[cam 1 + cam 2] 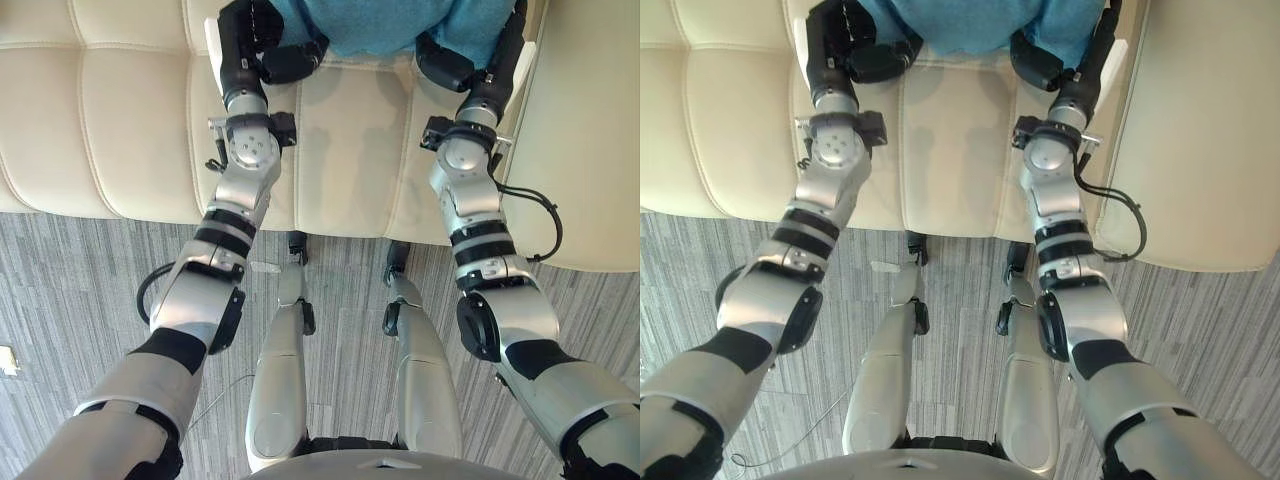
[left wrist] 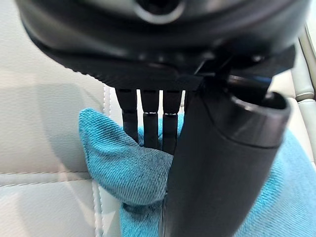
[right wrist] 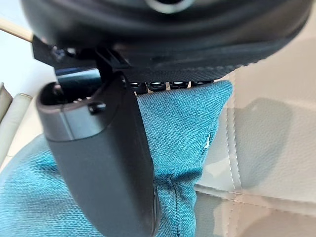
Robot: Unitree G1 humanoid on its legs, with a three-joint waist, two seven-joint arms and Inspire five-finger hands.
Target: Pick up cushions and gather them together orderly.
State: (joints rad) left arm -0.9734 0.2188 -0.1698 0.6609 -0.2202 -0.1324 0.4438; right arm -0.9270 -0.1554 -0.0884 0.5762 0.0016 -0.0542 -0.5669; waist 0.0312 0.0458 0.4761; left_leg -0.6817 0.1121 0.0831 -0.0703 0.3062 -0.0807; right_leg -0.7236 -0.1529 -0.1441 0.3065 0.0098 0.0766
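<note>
On the sofa [image 1: 120,120] seat, the fingers [image 2: 148,123] of our left hand [image 1: 245,45] reach behind one corner of the blue cushion [image 1: 385,22] while the thumb presses its front, so that corner is pinched. The fingers [image 3: 158,85] of our right hand [image 1: 498,60] grip the opposite corner the same way. The cushion sits between both hands, well in from the sofa's front edge; we cannot tell whether it has left the seat. We judge the task nearly done: the cushion is in place, and only letting go of it is left to do.
</note>
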